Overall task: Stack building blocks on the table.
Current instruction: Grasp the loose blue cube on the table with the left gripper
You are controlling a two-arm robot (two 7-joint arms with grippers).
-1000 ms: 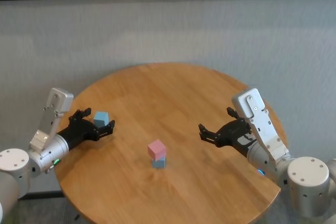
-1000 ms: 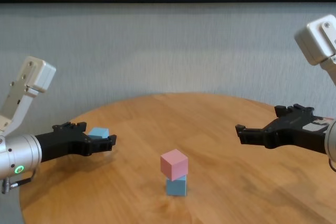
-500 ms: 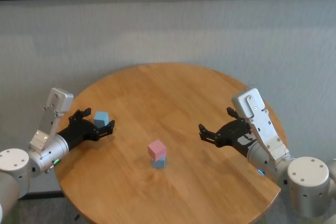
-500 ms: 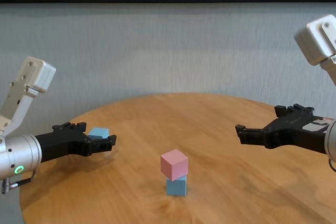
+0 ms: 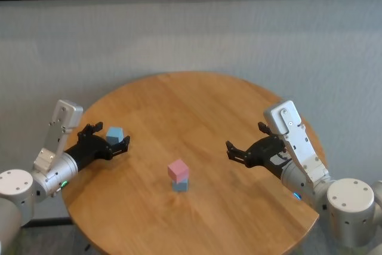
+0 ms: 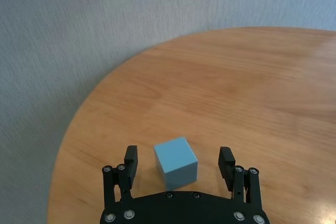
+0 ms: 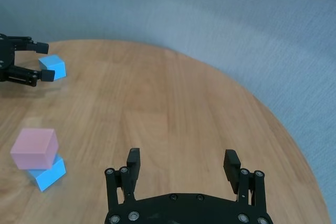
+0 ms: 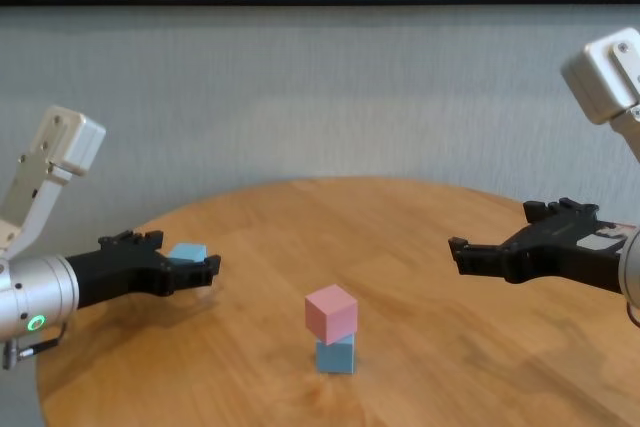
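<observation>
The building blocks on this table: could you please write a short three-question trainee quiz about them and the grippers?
1. True or false: the pink block rests on a light blue block.
2. Which gripper has the loose light blue block between its open fingers: A left gripper, B right gripper?
3. Fill in: the loose block still sits on the ___.

Key: 1 true; 2 A, the fingers flank it with gaps on both sides while the right gripper hangs open and empty; 3 table.
</observation>
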